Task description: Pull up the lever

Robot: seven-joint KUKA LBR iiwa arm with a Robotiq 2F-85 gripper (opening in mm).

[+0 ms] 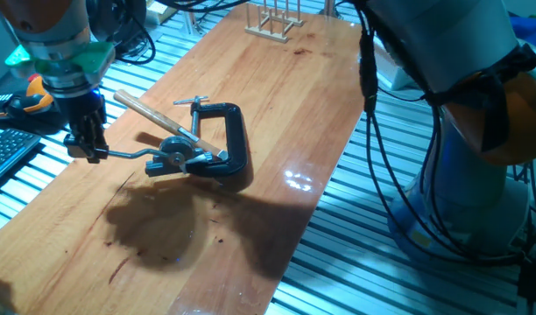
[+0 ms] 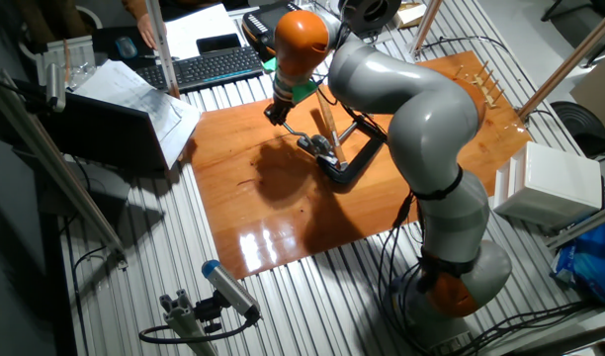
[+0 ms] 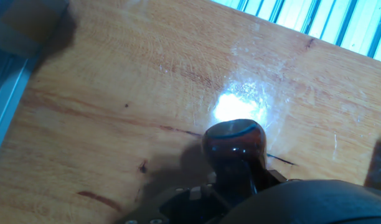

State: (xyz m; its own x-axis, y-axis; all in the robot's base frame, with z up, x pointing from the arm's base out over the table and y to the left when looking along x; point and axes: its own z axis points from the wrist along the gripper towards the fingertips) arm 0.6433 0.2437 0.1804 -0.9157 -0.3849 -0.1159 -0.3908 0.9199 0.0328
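Note:
The lever (image 1: 128,155) is a thin silver crank arm held well above the wooden table (image 1: 285,96) and running right to a small silver hub (image 1: 170,158). My gripper (image 1: 91,150) is at its left end, shut around the knob. In the hand view the dark red-brown knob (image 3: 234,142) sticks out just past the dark gripper body, well above the wood. In the other fixed view the gripper (image 2: 276,113) hangs over the board's far left part, with the lever (image 2: 299,134) leading to the hub (image 2: 318,147).
A black C-clamp (image 1: 237,140) is beside the hub. A pale wooden-handled hammer (image 1: 150,111) lies slanted behind the hub. A wooden rack (image 1: 275,22) stands at the far end. A keyboard (image 1: 5,153) sits left of the board.

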